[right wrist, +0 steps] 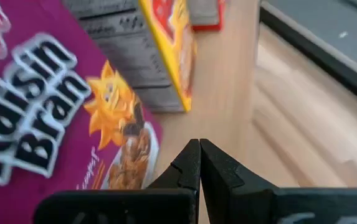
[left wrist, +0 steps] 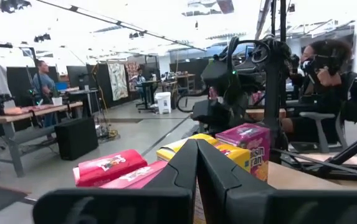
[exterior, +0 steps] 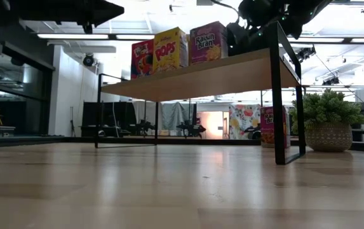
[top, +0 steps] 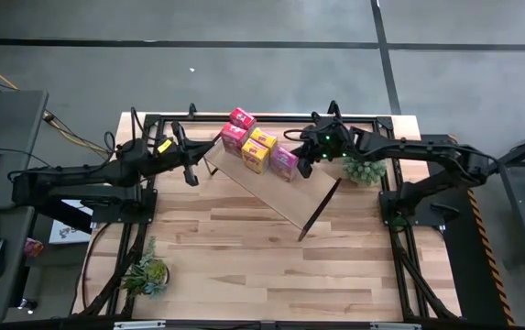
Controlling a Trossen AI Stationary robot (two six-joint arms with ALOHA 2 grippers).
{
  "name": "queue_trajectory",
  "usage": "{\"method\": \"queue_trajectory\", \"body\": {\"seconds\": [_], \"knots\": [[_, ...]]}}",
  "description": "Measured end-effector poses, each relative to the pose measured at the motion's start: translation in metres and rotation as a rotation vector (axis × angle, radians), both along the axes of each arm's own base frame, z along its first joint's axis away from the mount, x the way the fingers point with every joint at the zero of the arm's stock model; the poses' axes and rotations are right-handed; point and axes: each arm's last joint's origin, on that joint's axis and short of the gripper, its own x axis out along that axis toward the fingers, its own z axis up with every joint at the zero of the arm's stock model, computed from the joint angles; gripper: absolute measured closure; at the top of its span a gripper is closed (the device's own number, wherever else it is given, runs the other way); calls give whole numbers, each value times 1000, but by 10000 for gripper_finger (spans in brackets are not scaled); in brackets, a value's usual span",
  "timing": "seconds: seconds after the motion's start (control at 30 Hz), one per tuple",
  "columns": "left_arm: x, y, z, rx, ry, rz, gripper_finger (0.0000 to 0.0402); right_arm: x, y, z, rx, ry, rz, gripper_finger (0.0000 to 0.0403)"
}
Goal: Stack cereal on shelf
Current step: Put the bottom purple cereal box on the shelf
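Note:
The shelf [top: 276, 188] stands slantwise on the table on its black end frames. Several cereal boxes stand on its board: red [exterior: 142, 58], yellow [exterior: 170, 49] and a magenta Raisin Bran box [exterior: 208, 42]. My right gripper [top: 304, 165] is shut and slants down over the board, right beside the Raisin Bran box [right wrist: 53, 106]. My left gripper [left wrist: 197, 149] is shut at the shelf's left end [top: 205, 149]. It points level toward the boxes, clear of them. In the low view, another pink box [exterior: 270, 127] stands on the table behind the shelf's right end frame. My right gripper has its shut fingertips [right wrist: 190, 158] next to the Raisin Bran box's lower back corner, above the shelf board [right wrist: 228, 93]. I cannot tell whether they touch the box.
One potted plant [top: 363, 170] stands under the right arm, just off the shelf's right end. A second plant [top: 147, 273] sits at the table's near left corner. Bare tabletop [top: 271, 266] lies in front of the shelf. People sit and stand in the room beyond.

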Motion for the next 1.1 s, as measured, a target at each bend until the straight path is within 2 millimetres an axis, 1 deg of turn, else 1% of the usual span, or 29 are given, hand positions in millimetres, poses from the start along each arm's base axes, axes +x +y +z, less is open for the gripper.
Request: {"method": "queue_trajectory", "body": {"seconds": [0.13,0.33,0.77,1.1], "knots": [[0,0,0,13,5,2,401,2,-1,-4,35,2,40,403],[0,0,-1,26,19,5,401,5,0,-1,69,-48,94,403],[0,0,-2,24,26,4,401,4,3,-2,159,-54,106,403],[0,0,-2,24,31,4,401,9,17,-2,185,-56,174,403]]}}
